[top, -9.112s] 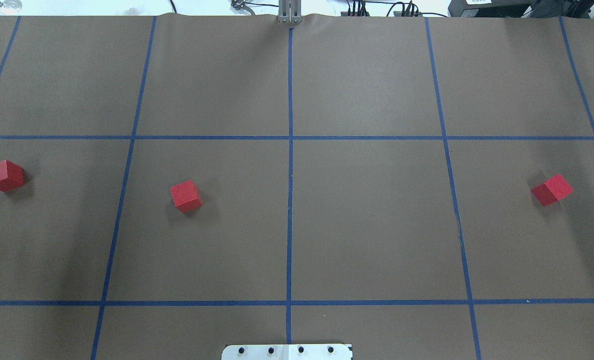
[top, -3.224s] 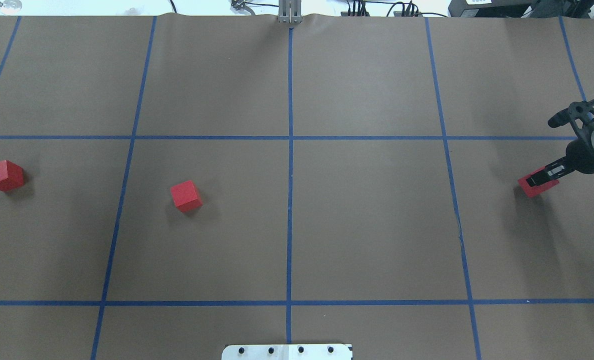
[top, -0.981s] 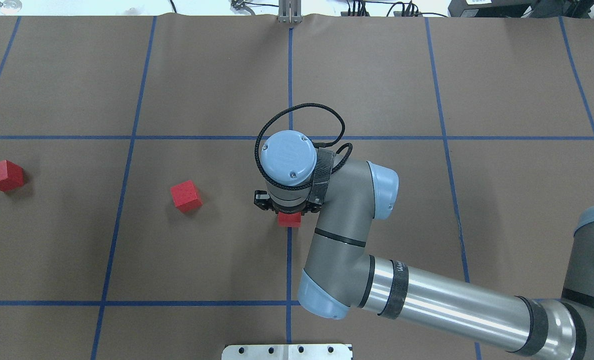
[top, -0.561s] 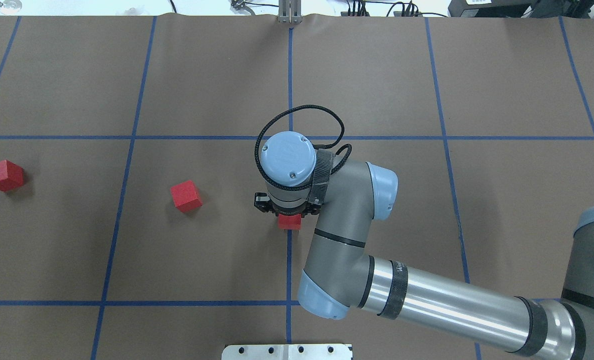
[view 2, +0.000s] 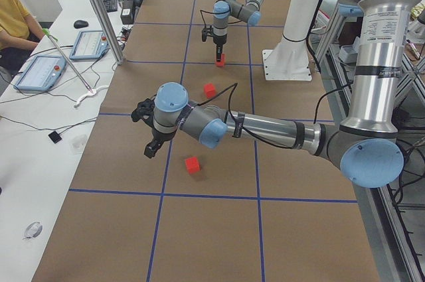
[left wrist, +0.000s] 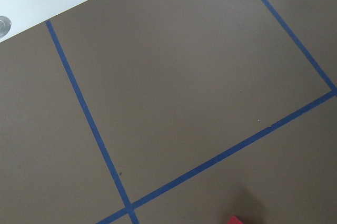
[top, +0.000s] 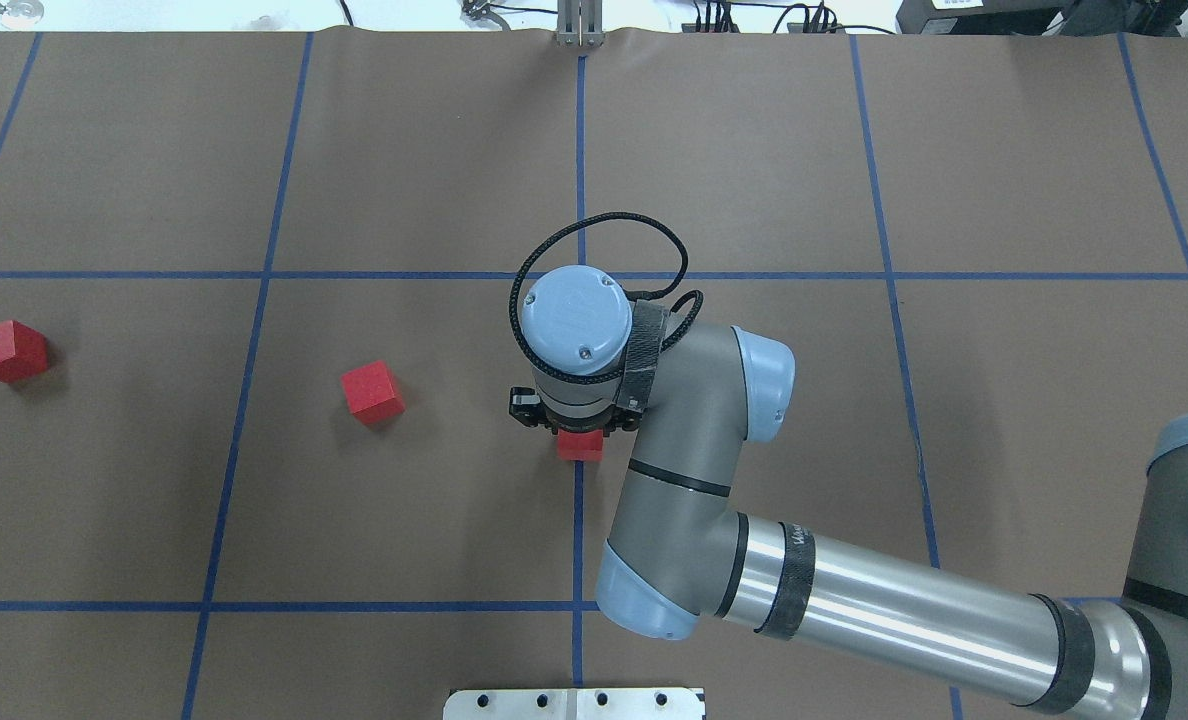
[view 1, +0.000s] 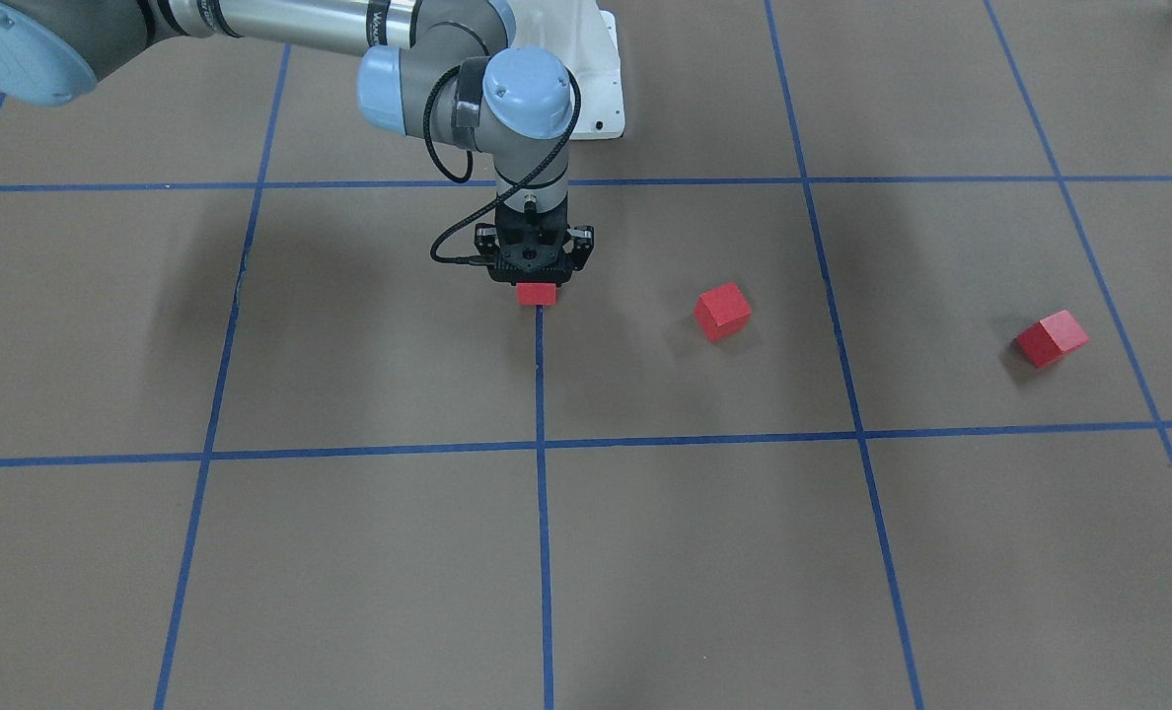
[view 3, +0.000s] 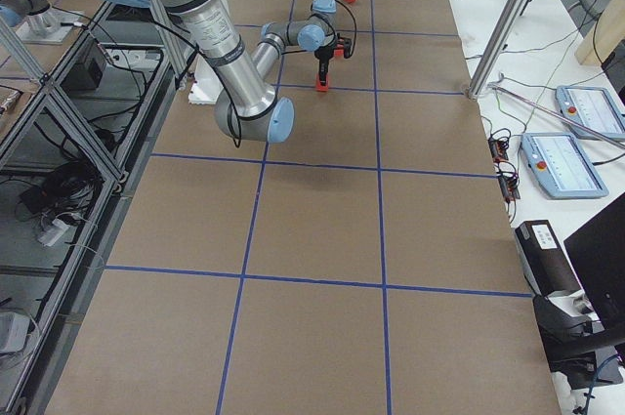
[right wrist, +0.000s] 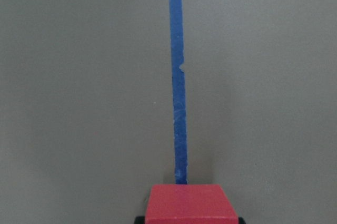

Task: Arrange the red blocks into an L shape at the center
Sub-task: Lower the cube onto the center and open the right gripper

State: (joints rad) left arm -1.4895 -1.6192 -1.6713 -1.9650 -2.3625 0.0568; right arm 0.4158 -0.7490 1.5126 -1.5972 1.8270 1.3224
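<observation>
**A:** Red block [view 1: 537, 293] in the right hand [view 1: 537, 284]: is it down yet?

**B:** The right hand is clenched on it from above, a finger on each of two sides. It sits squarely over the tape line [view 1: 540, 375], midway between two crossings. Whether it touches the desk [view 1: 349, 552] I cannot tell.

**A:** Which step is this?

**B:** Placing the first of three, I judge. The next move is to let go and lift straight up, so the block is not dragged off the tape line.

**A:** And the others?

**B:** The second block [view 1: 723, 311] lies near the tape line on the robot's left. The third block [view 1: 1052, 337] is much farther out on the same side. The left hand [view 2: 151, 149] hangs near it, on the side away from the tape line. It is empty; how far open it is I cannot tell.

**A:** What changed?

**B:** Nine seconds ago this block lay far from the tape line on the robot's right, with no arm in view. Over the last second it has barely shifted.
</observation>
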